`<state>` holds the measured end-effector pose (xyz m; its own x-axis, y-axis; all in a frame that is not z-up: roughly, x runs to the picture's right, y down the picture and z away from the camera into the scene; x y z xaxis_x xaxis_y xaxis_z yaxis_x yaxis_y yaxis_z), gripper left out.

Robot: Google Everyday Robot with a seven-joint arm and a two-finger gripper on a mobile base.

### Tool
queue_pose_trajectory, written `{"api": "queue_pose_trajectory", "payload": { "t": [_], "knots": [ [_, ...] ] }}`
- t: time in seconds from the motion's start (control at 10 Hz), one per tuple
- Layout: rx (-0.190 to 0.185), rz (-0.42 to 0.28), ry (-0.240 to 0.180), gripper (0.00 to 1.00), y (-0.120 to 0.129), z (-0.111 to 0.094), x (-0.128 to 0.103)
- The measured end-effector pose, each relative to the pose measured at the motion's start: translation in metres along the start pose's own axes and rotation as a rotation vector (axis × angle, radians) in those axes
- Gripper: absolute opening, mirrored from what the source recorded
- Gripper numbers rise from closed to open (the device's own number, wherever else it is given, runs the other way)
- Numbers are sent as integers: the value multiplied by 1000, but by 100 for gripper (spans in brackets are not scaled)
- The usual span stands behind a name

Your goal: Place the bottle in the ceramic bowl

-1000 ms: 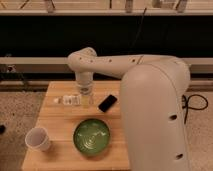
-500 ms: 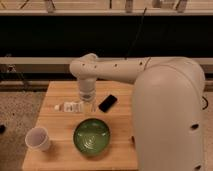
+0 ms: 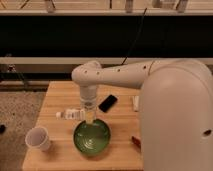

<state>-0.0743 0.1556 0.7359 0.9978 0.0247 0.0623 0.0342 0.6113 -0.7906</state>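
Note:
The bottle (image 3: 70, 114) is slim and whitish with a white cap at its left end. It lies sideways, just left of the gripper and beyond the bowl's far-left rim. My gripper (image 3: 88, 115) points straight down from the white arm, at the far rim of the bowl, and is shut on the bottle's right end. The ceramic bowl (image 3: 92, 138) is round, glossy and green. It stands empty near the front edge of the wooden table (image 3: 55, 95).
A white cup (image 3: 38, 138) stands at the front left of the table. A black phone (image 3: 107, 103) lies just right of the gripper. A white block (image 3: 135, 103) lies further right, partly behind the robot's large white body (image 3: 175, 120). A small red thing (image 3: 136, 141) lies right of the bowl.
The gripper and the bottle have moved together from the table's middle toward the front, up to the bowl's far rim. The bowl, cup and phone have not moved.

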Motion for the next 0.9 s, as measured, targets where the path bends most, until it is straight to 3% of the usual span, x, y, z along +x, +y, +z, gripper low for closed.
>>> {"api": "queue_pose_trajectory", "payload": {
  "t": [0.5, 0.6, 0.9],
  "knots": [
    [-6, 39, 9, 3, 15, 12, 18],
    [-6, 50, 7, 12, 16, 14, 20],
    [-1, 66, 6, 13, 14, 14, 25]
  ]
}}
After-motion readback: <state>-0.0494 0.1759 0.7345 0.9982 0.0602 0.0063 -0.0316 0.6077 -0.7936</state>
